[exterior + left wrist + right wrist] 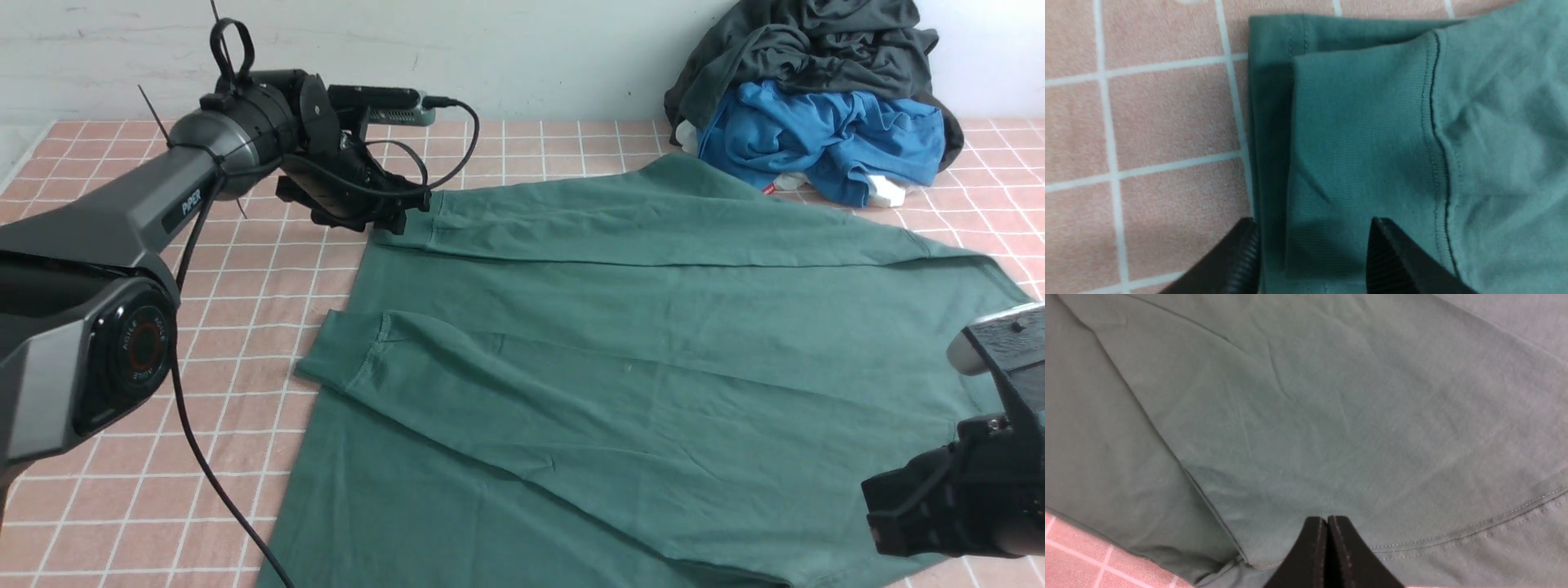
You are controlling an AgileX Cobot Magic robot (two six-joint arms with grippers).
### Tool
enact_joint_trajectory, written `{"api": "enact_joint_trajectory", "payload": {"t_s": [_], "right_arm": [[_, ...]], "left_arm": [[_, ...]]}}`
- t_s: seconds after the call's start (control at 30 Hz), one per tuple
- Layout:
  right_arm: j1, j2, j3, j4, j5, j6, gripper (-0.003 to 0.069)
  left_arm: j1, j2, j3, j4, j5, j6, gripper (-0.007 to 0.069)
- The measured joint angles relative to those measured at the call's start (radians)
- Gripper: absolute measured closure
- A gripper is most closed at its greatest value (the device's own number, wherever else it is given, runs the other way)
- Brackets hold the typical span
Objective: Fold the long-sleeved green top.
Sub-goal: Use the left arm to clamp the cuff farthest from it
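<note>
The green long-sleeved top lies spread flat over the pink checked table, with both sleeves folded across its body. The far sleeve's ribbed cuff ends at the top's left edge. My left gripper hovers over that cuff with its jaws open; the cuff lies flat below them, not pinched. In the front view the left gripper sits at the top's far left corner. The near sleeve's cuff lies further forward. My right gripper is shut on nothing, above the top's fabric near a stitched hem, at the front right.
A heap of a dark grey-black garment and a bright blue garment lies at the back right against the white wall, close to the top's far edge. Pink tiled table surface shows to the left. The left arm's black cable hangs there.
</note>
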Motion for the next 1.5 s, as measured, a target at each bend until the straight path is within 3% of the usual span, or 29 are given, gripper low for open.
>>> {"api": "enact_joint_trajectory", "payload": {"t_s": [0.4, 0.7, 0.9, 1.13, 1.4, 1.5], "right_arm": [[0.000, 0.000, 0.000, 0.002, 0.000, 0.000, 0.0669], [0.000, 0.000, 0.000, 0.002, 0.000, 0.000, 0.0669], [0.000, 0.000, 0.000, 0.003, -0.001, -0.001, 0.0669], [0.000, 0.000, 0.000, 0.003, -0.001, -0.014, 0.0669], [0.000, 0.000, 0.000, 0.003, -0.014, -0.032, 0.0669], [0.000, 0.011, 0.000, 0.003, -0.018, -0.041, 0.0669]], "left_arm": [[0.000, 0.009, -0.006, -0.054, -0.006, 0.018, 0.0600], [-0.002, -0.158, -0.010, -0.054, 0.171, 0.074, 0.0608], [-0.002, -0.108, -0.013, -0.055, 0.098, 0.158, 0.0608], [0.005, 0.010, -0.010, -0.049, 0.036, 0.142, 0.0552], [0.018, 0.016, -0.061, -0.049, -0.014, 0.139, 0.0316], [0.018, 0.018, -0.064, -0.050, -0.019, 0.138, 0.0286]]}}
